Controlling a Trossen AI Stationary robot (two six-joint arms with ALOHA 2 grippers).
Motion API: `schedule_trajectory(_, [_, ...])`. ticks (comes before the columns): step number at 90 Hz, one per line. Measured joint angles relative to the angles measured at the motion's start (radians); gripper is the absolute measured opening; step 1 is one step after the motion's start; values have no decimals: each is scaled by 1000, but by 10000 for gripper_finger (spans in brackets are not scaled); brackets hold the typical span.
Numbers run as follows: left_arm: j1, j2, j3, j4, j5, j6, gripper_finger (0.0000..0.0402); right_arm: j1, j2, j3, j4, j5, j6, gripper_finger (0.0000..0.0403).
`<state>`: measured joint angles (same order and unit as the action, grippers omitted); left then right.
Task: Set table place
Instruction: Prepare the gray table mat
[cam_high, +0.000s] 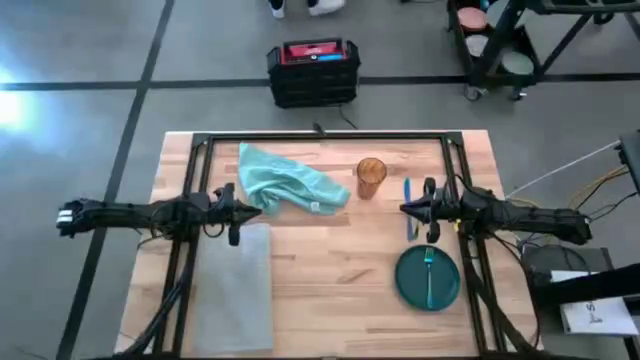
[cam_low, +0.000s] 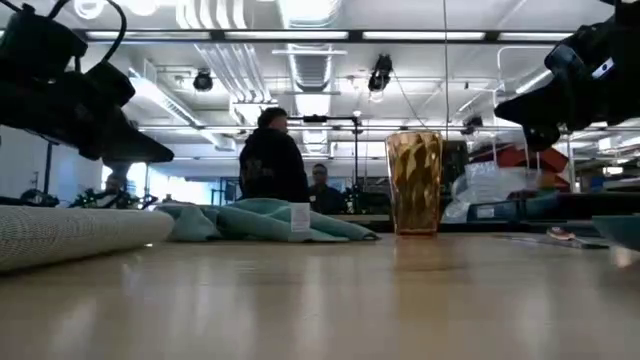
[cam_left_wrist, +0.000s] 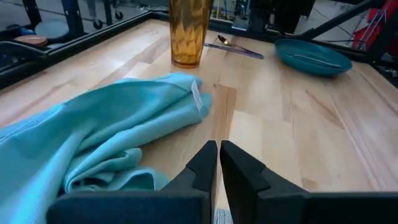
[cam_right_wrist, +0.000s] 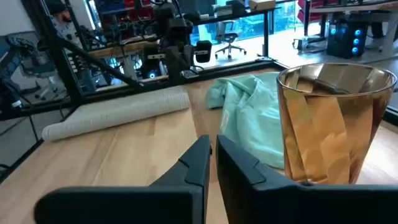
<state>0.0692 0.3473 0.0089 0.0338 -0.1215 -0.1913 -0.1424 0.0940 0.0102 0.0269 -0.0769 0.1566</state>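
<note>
Setup not started, judging by the layout: placemat (cam_high: 235, 288) lies at the table's (cam_high: 330, 270) 7 o'clock corner, apparently folded or rolled, plate (cam_high: 427, 277) with fork at 4 o'clock, napkin (cam_high: 288, 182) and cup (cam_high: 371, 177) near 12. Left gripper (cam_high: 231, 207) hovers clenched and empty just above the placemat's far end; right gripper (cam_high: 424, 209) clenched, empty, beside the cup. Next likely calls for opening the left fingers and dropping onto the mat edge to spread it.

The middle and lower centre of the table (cam_high: 340, 270) is bare wood in the high view, an open lane between the grey placemat (cam_high: 235, 290) at lower left and the green plate (cam_high: 428, 277) at lower right. Across the upper centre the crumpled teal napkin (cam_high: 290, 185) and amber cup (cam_high: 371, 177) stand in the way. Cutlery, seemingly a spoon (cam_high: 408, 208), lies right of the cup.
</note>
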Motion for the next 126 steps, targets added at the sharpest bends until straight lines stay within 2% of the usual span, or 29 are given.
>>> schedule_trajectory(12, [0,0,0,25,0,-44,8,0,0,0,0,0,0,14])
schedule_trajectory(19, [0,0,0,48,-4,-141,8,0,0,0,0,0,0,14])
schedule_trajectory(35, [0,0,0,145,-89,-407,8,0,0,0,0,0,0,14])
schedule_trajectory(52, [0,0,0,176,-105,-411,8,0,0,0,0,0,0,14])
schedule_trajectory(56, [-1,0,0,177,-87,-418,8,0,0,0,0,0,0,14])
schedule_trajectory(64, [0,0,0,204,24,-415,8,0,0,0,0,0,0,14])
schedule_trajectory(70, [-1,0,6,206,31,-443,3,0,0,0,0,0,0,14])
schedule_trajectory(79, [-3,10,80,139,26,-408,1,0,0,0,0,0,0,14])
schedule_trajectory(89, [-4,76,240,0,25,-321,0,0,0,0,0,0,0,14])
schedule_trajectory(101, [-27,229,472,-197,23,-273,0,0,0,0,1,0,0,14])
schedule_trajectory(112, [-87,409,668,-461,23,-311,0,0,0,0,6,0,9,14])
schedule_trajectory(117, [-136,498,747,-577,23,-359,0,0,0,0,11,-2,76,14])
schedule_trajectory(126, [-259,655,858,-780,23,-458,0,0,0,0,13,-7,339,14])
